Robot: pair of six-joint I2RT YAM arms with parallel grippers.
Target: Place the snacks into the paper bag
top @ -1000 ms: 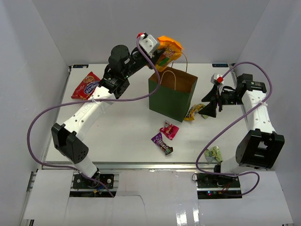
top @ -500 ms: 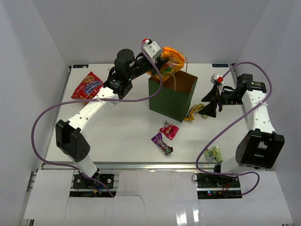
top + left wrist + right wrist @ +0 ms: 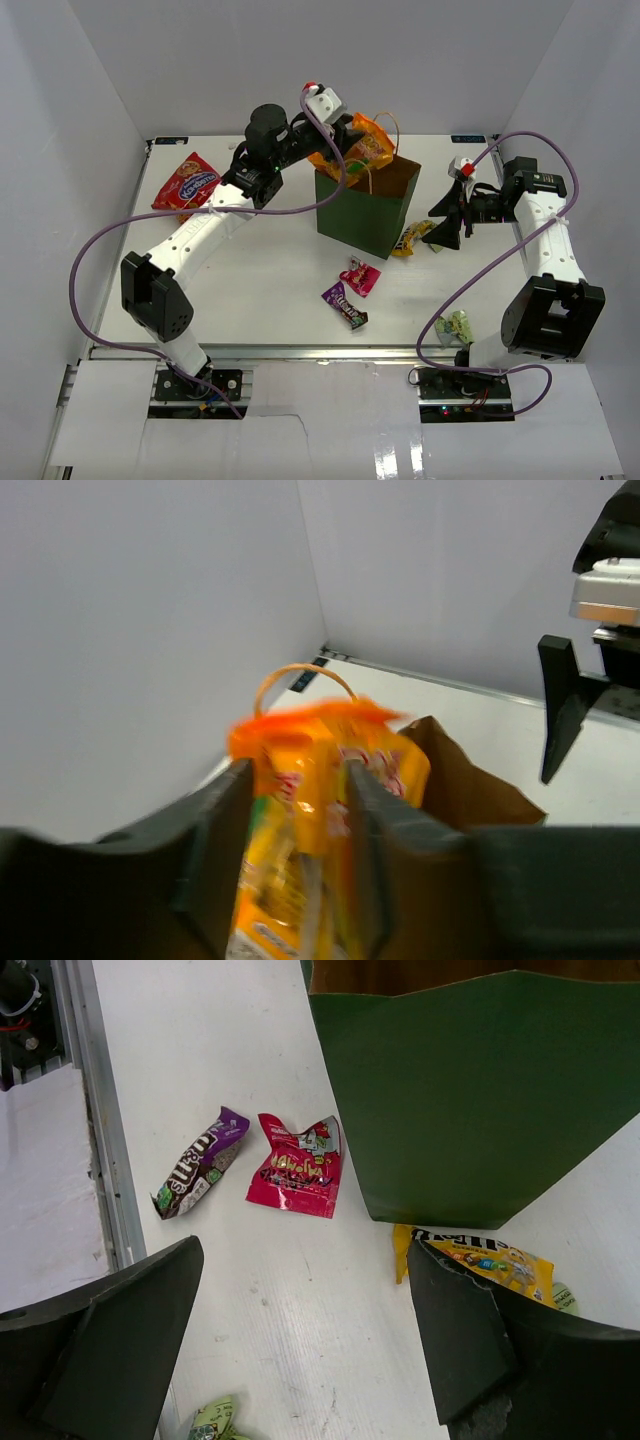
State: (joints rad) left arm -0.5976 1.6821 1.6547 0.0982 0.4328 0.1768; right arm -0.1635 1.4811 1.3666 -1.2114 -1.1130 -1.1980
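Left gripper (image 3: 298, 780) hangs above the far left of the paper bag's (image 3: 365, 212) open mouth. Its fingers flank the orange-yellow bag (image 3: 315, 745), which is blurred, so I cannot tell whether they pinch it or stand clear. The packet looks light, puffy and slick, and is best pinched at a flat sealed edge. Right gripper (image 3: 300, 1355) is spread wide and empty.

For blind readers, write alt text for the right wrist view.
The open right gripper hangs over a table by a green paper bag. Left of it lie a pink packet and a purple packet; a yellow pack sits at its base.
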